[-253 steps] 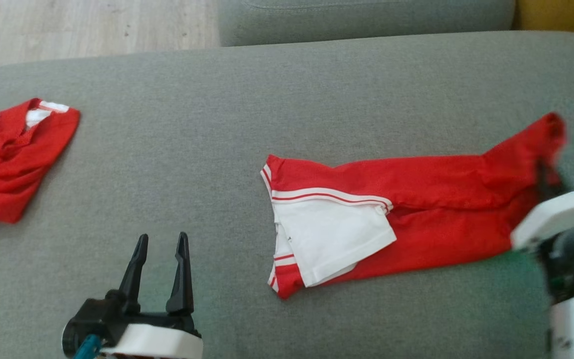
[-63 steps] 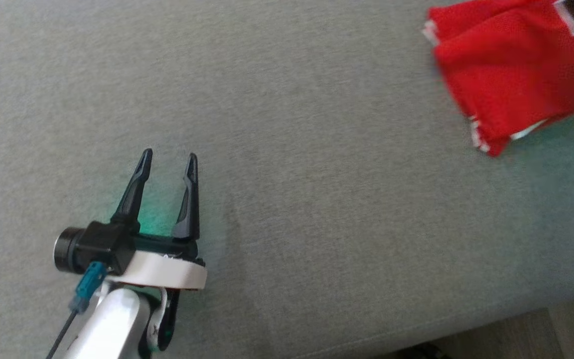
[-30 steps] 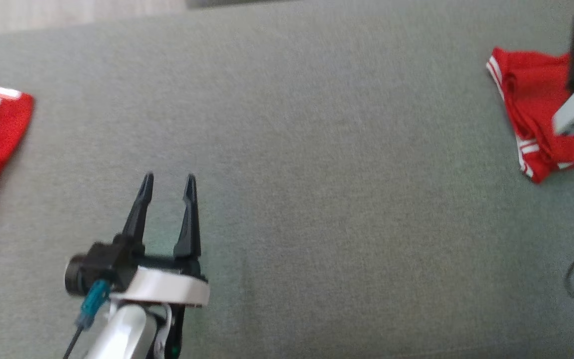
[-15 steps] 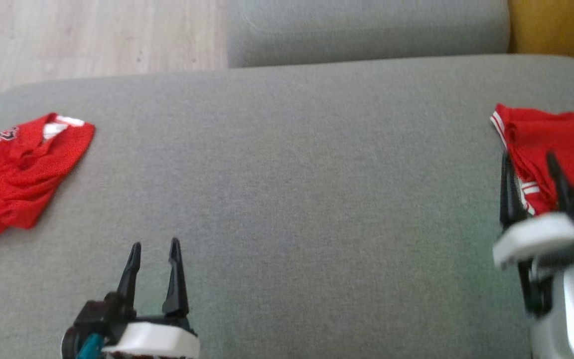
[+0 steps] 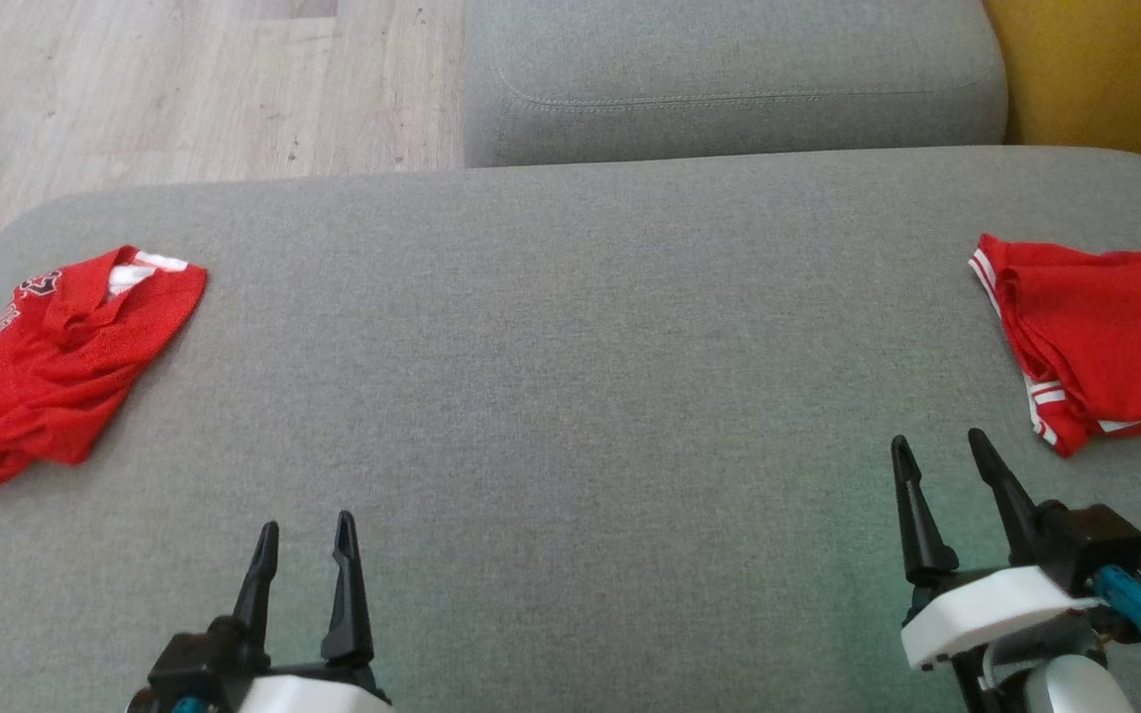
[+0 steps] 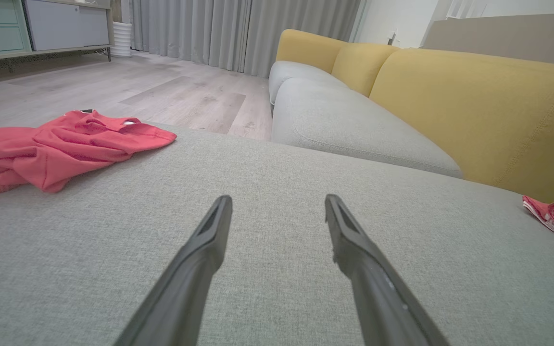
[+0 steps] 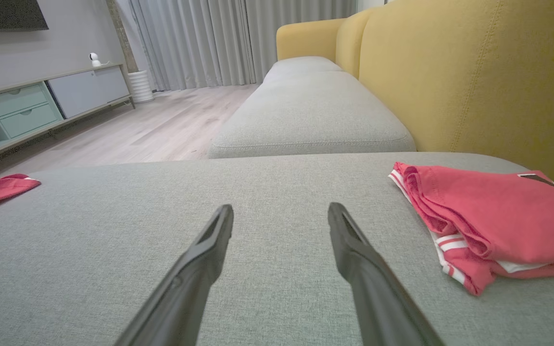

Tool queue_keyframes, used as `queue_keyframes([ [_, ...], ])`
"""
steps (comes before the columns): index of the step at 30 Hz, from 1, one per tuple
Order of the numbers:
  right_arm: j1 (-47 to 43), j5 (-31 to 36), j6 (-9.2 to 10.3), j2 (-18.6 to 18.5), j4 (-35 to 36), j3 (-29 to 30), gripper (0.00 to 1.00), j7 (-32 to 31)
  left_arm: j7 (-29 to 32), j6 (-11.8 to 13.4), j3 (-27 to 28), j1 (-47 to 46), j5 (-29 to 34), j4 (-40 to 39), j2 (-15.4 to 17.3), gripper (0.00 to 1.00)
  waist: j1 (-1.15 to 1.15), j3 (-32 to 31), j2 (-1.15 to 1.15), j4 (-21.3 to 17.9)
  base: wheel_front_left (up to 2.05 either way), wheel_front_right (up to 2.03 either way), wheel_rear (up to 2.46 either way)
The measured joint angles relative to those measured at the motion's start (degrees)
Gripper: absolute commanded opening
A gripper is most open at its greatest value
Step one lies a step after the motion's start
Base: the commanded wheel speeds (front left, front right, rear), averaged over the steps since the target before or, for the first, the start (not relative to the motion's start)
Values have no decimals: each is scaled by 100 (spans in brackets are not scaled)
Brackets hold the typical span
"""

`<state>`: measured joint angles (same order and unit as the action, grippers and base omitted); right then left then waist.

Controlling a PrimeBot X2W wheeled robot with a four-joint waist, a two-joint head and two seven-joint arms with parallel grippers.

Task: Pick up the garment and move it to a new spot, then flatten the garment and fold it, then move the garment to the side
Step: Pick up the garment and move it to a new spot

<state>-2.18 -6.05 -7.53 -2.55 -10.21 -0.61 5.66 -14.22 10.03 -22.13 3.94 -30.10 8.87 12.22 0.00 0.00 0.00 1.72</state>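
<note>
A folded red garment (image 5: pixel 1105 337) with white stripes lies at the right edge of the grey cushion (image 5: pixel 570 376); in the right wrist view the garment (image 7: pixel 488 226) sits to the right of my fingers. A second red garment (image 5: pixel 46 366), crumpled, rests at the cushion's left edge, and the left wrist view has this crumpled garment (image 6: pixel 60 146) at far left. My left gripper (image 5: pixel 303 530) hovers open and empty at the lower left. My right gripper (image 5: pixel 937 446) is open and empty, just short of the folded garment's near corner.
Wooden floor (image 5: pixel 184 89) lies beyond the cushion's far left edge. Another grey seat cushion (image 5: pixel 729 79) adjoins at the back, with a yellow backrest (image 5: pixel 1105 69) at the right. A low cabinet (image 7: pixel 41 105) stands across the room.
The head camera has swung and tilted up, bringing both garments into view. My right gripper has drawn back from the folded garment to the lower right. The left gripper stayed open, and the right one has opened.
</note>
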Motion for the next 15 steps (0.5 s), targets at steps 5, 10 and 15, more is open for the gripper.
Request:
queue_keyframes([
  [5,0,0,0,0,0,-29,100,0,-1,-2,-15,0,1,15,-20,100,0,4,0,14,0,0,0],
  [10,-7,-1,0,0,-2,-37,100,-1,-5,-47,-19,-2,8,38,-20,100,1,27,0,29,0,0,0],
  [15,-55,-1,0,0,-3,-35,100,-3,-5,-53,-32,-4,8,55,-20,100,0,35,0,52,0,0,0],
])
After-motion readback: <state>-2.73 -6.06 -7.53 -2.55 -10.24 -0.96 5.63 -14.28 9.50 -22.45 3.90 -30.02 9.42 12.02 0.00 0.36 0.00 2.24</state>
